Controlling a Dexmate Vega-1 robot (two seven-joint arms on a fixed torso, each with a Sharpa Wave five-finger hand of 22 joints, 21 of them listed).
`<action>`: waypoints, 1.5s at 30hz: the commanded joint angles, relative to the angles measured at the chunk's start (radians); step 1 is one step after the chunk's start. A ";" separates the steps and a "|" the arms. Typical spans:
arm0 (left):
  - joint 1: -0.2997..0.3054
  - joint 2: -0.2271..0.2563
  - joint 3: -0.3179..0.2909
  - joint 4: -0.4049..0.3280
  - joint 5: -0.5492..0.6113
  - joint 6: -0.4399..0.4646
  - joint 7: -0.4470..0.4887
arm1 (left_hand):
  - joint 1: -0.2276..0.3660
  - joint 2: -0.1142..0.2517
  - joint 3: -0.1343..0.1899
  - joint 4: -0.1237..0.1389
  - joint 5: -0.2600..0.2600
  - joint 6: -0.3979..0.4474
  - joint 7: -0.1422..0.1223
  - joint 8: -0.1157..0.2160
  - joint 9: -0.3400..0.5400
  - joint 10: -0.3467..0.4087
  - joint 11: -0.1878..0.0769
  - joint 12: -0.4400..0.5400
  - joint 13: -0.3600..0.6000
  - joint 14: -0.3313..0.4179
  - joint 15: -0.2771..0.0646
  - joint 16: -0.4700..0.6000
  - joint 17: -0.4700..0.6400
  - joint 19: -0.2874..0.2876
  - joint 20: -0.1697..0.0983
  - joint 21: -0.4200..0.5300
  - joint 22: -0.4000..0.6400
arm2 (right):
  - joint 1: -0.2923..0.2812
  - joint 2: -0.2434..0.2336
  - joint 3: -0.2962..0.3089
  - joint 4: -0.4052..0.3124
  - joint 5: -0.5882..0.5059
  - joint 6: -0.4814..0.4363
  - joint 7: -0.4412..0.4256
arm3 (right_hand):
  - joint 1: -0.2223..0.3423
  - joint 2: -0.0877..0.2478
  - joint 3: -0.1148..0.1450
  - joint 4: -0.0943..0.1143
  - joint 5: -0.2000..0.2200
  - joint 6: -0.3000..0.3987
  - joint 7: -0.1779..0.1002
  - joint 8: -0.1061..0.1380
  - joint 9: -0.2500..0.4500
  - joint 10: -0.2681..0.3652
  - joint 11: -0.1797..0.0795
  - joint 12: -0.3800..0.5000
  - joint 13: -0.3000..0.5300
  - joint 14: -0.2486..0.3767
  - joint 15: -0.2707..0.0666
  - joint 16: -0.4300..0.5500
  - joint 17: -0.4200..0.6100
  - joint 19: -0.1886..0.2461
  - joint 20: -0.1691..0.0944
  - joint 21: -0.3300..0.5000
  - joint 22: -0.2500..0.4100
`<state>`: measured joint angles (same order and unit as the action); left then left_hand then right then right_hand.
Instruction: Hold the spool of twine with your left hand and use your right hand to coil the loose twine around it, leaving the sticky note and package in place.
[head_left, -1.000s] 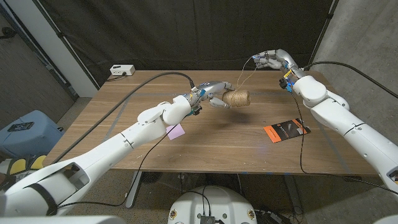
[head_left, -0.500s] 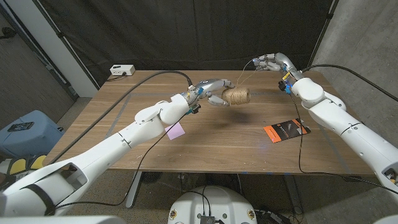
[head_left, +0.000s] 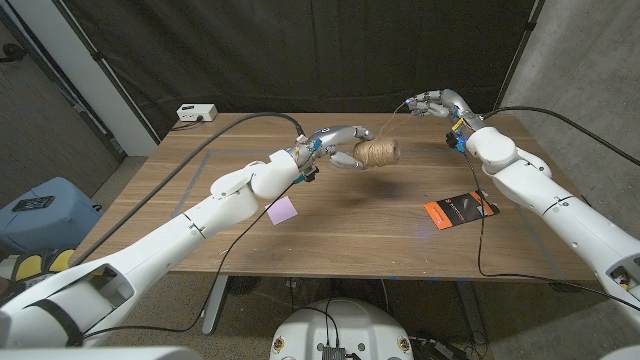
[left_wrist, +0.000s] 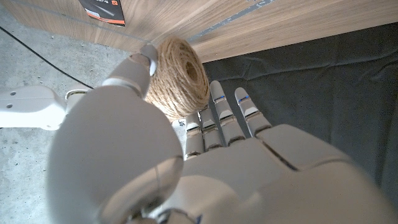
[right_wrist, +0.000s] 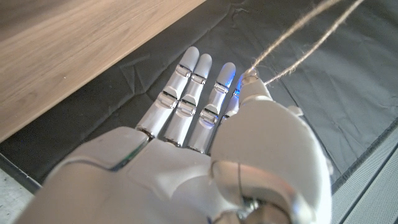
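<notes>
Above the far middle of the wooden table (head_left: 330, 225) hangs the spool of twine (head_left: 377, 153), lifted clear of the wood and casting a shadow beneath it; the left hand (head_left: 338, 149) grips it from the side, and the left wrist view shows the thumb curled over the wound ball with the fingers (left_wrist: 219, 115) reaching along its other side; from the spool the loose twine (head_left: 393, 118) rises toward the far right, where the right hand (head_left: 430, 101) holds it up past the table's back edge; in the right wrist view two strands meet at the thumb tip, so I judge the twine pinched between thumb and a finger while the other fingers lie straight and close together; the line looks fairly taut, not slack on the table. The step in hand, as I read it, is the coiling itself, mid-turn; the next move calls for the right hand to carry the strand round the spool without losing the pinch, while the left hand keeps the ball steady. The pink sticky note (head_left: 283, 209) lies near the left forearm, and the package (head_left: 460, 209), orange and black, lies well apart under the right arm; neither is touched.
</notes>
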<state>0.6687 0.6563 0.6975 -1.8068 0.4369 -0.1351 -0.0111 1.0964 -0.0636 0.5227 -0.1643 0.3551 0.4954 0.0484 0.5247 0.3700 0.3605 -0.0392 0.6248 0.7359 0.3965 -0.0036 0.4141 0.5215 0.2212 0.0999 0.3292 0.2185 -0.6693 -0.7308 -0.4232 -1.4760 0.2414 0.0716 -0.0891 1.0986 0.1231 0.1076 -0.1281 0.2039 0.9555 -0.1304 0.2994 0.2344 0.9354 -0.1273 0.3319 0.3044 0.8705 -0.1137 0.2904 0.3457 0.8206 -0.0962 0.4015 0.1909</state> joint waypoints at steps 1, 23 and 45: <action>0.017 0.013 -0.030 -0.018 -0.030 -0.011 0.005 | 0.060 0.111 0.000 0.005 0.007 0.063 -0.016 0.019 0.023 0.006 -0.003 0.003 0.003 0.004 -0.006 -0.004 0.003 0.004 -0.003 0.006 0.002 | 0.028 0.022 -0.028 0.054 -0.002 -0.010 0.015 | 0.001 0.007 -0.006 -0.002 0.000 0.001 -0.002 -0.001 0.003 -0.001 0.001 0.000 0.003 0.009 -0.116 -0.001 0.006 -0.004 -0.092 0.008 0.000; 0.030 0.034 -0.068 -0.042 -0.048 -0.009 0.020 | 0.060 0.112 -0.003 0.005 0.008 0.061 -0.016 0.020 0.022 0.005 -0.003 0.003 0.003 0.004 -0.005 -0.005 0.005 0.004 -0.003 0.007 0.001 | 0.052 0.051 -0.063 0.101 -0.008 -0.011 0.023 | 0.000 0.007 -0.006 -0.002 0.000 0.001 -0.003 -0.004 0.004 0.000 0.001 -0.003 0.005 0.008 -0.116 -0.005 0.008 -0.005 -0.093 0.010 -0.001; 0.035 0.037 -0.083 -0.059 -0.043 -0.003 0.032 | 0.059 0.114 -0.004 0.005 0.011 0.059 -0.015 0.020 0.022 0.005 -0.002 0.002 0.002 0.004 -0.004 -0.007 0.006 0.003 -0.002 0.008 0.001 | 0.046 0.057 -0.077 0.109 -0.005 -0.003 0.036 | 0.001 0.007 -0.006 -0.003 0.000 0.002 -0.002 -0.006 0.004 0.001 0.002 -0.005 0.007 0.009 -0.116 -0.007 0.011 -0.006 -0.093 0.011 -0.001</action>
<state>0.7020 0.6912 0.6230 -1.8540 0.3889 -0.1443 0.0142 1.0964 -0.0635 0.5166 -0.1614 0.3628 0.4954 0.0485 0.5247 0.3700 0.3606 -0.0391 0.6248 0.7359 0.3965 -0.0036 0.4073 0.5254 0.2213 0.1000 0.3331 0.2185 -0.6153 -0.6726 -0.4950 -1.3674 0.2337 0.0632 -0.0606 1.0987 0.1229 0.1077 -0.1281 0.2039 0.9555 -0.1304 0.2957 0.2342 0.9354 -0.1273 0.3320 0.3099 0.8705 -0.1136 0.2847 0.3541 0.8187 -0.0983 0.4067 0.1910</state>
